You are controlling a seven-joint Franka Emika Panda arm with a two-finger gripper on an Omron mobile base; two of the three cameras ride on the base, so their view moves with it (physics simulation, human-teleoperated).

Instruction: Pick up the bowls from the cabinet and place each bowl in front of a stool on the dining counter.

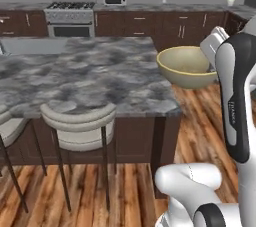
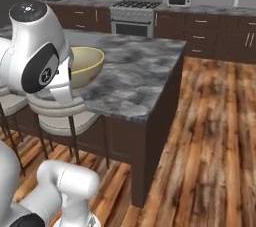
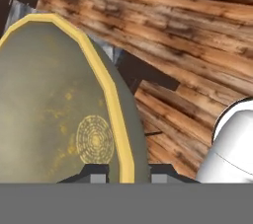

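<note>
The gripper (image 3: 127, 172) pinches the olive-tan bowl (image 1: 186, 66) by its rim, carrying it level above the dining counter (image 1: 90, 78), headed for a stool (image 1: 79, 123).

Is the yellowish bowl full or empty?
Empty. The hand view looks into the bowl and shows only its bare olive inside with a ring mark at the bottom.

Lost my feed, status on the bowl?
Gripper shut on olive bowl rim. Bowl held in the air by dining counter corner, above stool. Nothing in the way.
</note>
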